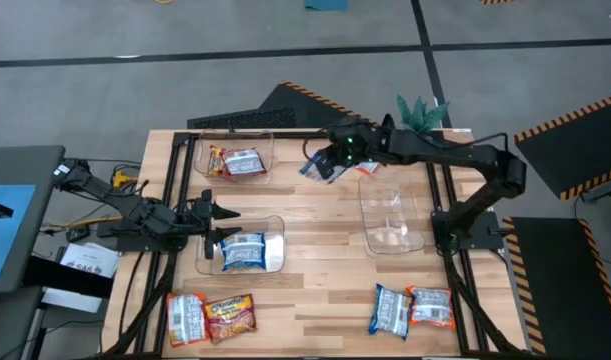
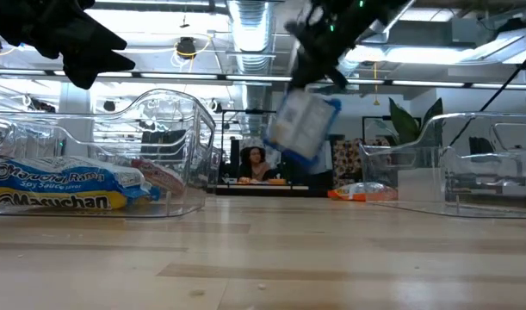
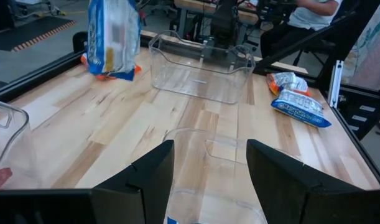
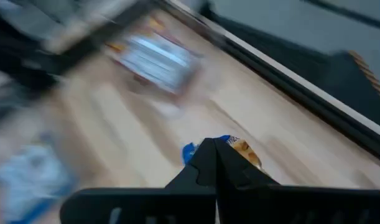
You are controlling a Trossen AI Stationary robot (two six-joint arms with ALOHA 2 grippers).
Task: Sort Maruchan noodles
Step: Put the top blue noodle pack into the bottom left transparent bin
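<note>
My right gripper [image 1: 335, 157] is over the table's far middle, between the far-left bin and the clear bin on the right, and is shut on a blue-and-white noodle packet [image 2: 300, 126]. The packet also shows in the left wrist view [image 3: 112, 37] and the high view [image 1: 318, 169]. My left gripper [image 3: 208, 171] is open and empty, over the left end of the near-left clear bin [image 1: 275, 243], in which a blue-and-white packet [image 1: 243, 251] lies flat. The far-left bin [image 1: 266, 150] holds a red packet and a white packet with a red edge. My right gripper pinches the packet's upper end [image 2: 319, 96] between its two shut fingers, which come from above and point down. The packet hangs below the fingers, a little tilted, clear of the table. The blurred right wrist view shows a blue and orange bit [image 4: 234, 145] past the fingertips.
A clear bin [image 1: 390, 215] stands right of the middle with no packets in it. Two packets [image 1: 210, 318] lie near the front left edge and two packets [image 1: 413, 308] near the front right. A black mat lies beyond the far edge, and a plant stands at the far right corner. A person sits in the room behind.
</note>
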